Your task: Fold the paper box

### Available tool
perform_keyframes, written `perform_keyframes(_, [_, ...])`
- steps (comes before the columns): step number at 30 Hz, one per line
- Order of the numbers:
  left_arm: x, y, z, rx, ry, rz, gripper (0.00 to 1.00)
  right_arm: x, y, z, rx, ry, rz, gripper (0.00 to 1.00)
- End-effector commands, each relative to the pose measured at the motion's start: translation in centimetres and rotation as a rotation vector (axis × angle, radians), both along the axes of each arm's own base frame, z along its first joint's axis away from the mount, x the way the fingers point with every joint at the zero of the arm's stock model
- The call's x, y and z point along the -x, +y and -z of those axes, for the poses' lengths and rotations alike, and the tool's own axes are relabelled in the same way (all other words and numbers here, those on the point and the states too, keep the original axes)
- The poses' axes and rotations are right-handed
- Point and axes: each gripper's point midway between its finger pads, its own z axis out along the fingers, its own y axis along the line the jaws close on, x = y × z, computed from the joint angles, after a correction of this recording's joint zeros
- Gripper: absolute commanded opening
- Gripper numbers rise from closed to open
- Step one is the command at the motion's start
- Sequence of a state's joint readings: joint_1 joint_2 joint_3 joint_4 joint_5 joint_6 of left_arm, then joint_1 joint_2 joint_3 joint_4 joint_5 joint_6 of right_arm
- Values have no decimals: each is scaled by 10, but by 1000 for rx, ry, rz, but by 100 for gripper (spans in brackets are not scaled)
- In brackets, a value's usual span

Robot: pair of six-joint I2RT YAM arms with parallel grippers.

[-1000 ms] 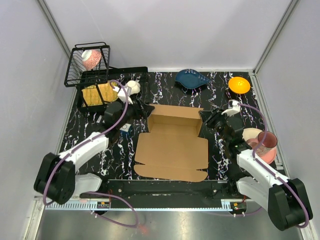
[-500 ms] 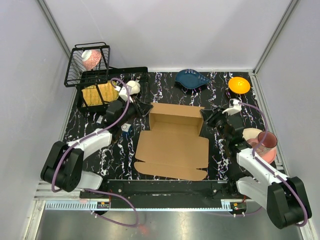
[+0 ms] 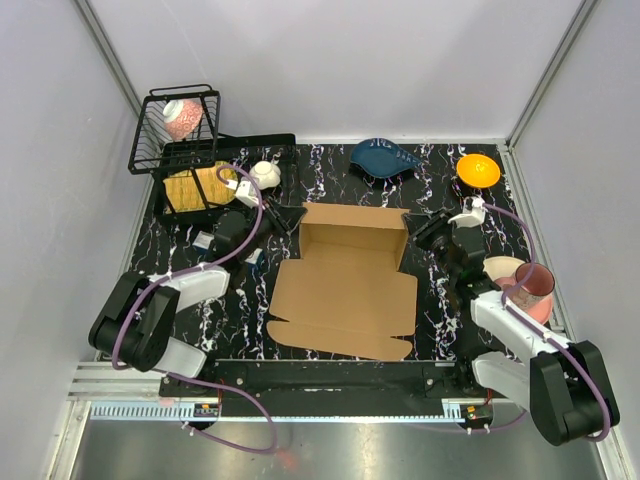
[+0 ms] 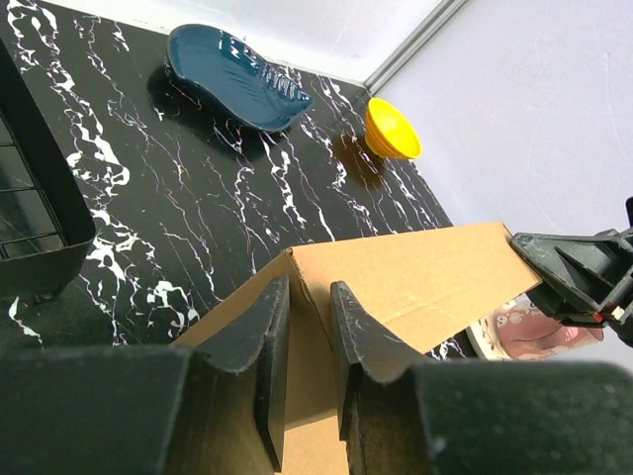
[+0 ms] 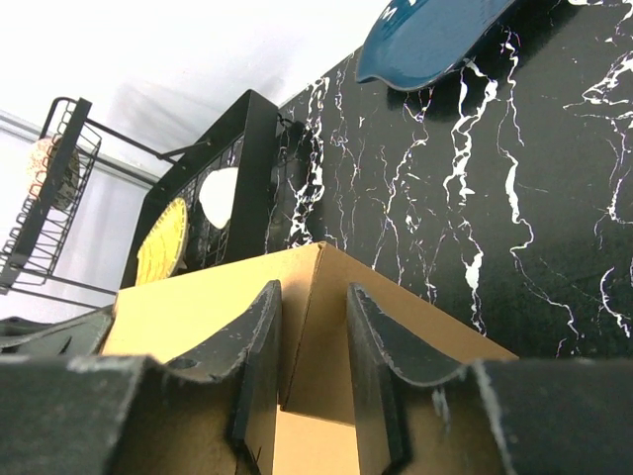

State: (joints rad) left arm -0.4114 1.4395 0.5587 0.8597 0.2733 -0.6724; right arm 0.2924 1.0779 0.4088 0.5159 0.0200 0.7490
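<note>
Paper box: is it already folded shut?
No, the paper box is open on top, and its large front panel lies flat on the table.

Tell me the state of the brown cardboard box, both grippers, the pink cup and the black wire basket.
brown cardboard box: partly folded, back wall raised, front panel flat.
left gripper: shut on the box's left rear corner.
right gripper: shut on its right rear corner.
pink cup: upright.
black wire basket: holding a pink patterned item.
</note>
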Motion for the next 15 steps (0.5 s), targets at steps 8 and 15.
perform_keyframes(8, [66,-45,43,24,139,230,0,93,12,131,29,498,-115,20])
perform_keyframes(15, [72,-43,45,49,187,226,13,106,10,132,18,506,-114,24])
